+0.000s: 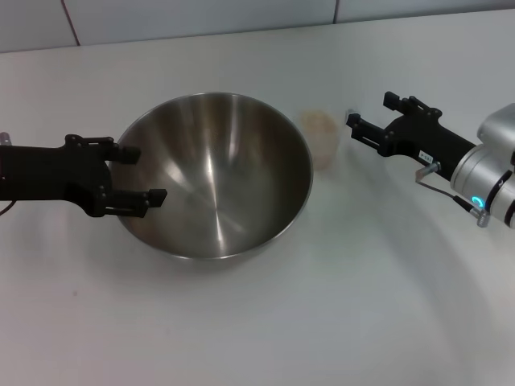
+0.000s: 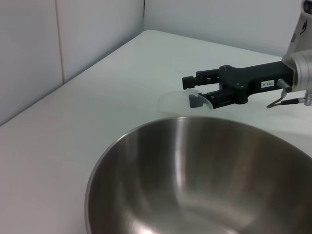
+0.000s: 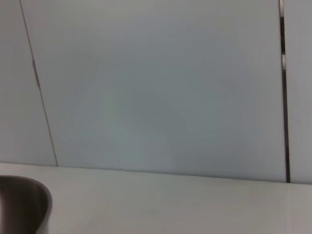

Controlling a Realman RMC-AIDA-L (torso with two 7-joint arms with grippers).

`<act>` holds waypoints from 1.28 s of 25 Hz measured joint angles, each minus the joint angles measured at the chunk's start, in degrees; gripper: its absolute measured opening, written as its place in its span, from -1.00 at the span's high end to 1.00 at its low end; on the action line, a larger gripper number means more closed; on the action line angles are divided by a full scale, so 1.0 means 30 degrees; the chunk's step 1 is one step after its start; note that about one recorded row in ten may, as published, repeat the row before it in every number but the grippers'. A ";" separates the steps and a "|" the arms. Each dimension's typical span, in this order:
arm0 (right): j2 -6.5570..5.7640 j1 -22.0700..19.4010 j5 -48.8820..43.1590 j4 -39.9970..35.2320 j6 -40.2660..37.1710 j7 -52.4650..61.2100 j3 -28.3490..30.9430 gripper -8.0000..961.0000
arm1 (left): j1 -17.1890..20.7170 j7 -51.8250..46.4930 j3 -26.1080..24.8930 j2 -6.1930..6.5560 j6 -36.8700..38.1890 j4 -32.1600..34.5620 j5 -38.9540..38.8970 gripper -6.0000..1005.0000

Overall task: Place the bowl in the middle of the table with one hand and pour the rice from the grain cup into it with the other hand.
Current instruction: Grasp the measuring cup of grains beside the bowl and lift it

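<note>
The head view looks steeply down on the desk (image 1: 265, 338) from above its near edge, taking in the whole bowl (image 1: 213, 173) and the far edge. The left wrist view sits low and close to the left of the bowl (image 2: 204, 180), facing across to the right claw (image 2: 195, 90). The right wrist view faces the wall beyond the far edge, sharing only the bowl's (image 3: 22, 204) rim.

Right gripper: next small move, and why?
Probably ease the right gripper forward around the grain cup, then close. Its fingers are open and just short of the upright cup, which stands beside the bowl; the bowl is already placed.
</note>
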 joint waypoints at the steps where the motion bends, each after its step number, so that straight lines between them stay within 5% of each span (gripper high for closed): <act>1: 0.0000 0.0109 0.0000 0.0031 0.0221 0.0000 0.0000 -0.65 | 0.0008 0.0004 0.0000 0.0000 0.0003 0.0000 0.0000 -0.65; 7: 0.0023 0.0447 0.0000 0.0186 0.0765 0.0000 -0.0015 -0.65 | 0.0026 0.0015 0.0169 0.0000 0.0004 0.0000 0.0001 -0.65; 12: 0.0033 0.0495 0.0000 0.0253 0.0575 0.0001 -0.0189 -0.45 | 0.0061 0.0022 0.0173 0.0000 0.0005 -0.0004 0.0000 -0.65; 17: 0.0056 0.0563 -0.0039 0.0294 0.0576 -0.0068 -0.0217 0.05 | 0.0101 0.0029 0.0174 0.0001 0.0004 -0.0010 0.0001 -0.65; 20: 0.0058 0.0657 -0.0039 0.0535 0.0580 -0.0614 -0.0118 0.55 | 0.0106 0.0057 0.0174 0.0000 0.0004 -0.0009 0.0001 -0.65; 32: 0.0058 0.0816 -0.0018 0.0704 0.0490 -0.0961 0.0020 0.93 | 0.0035 0.0008 0.0236 0.0029 0.0008 0.0002 0.0001 -0.65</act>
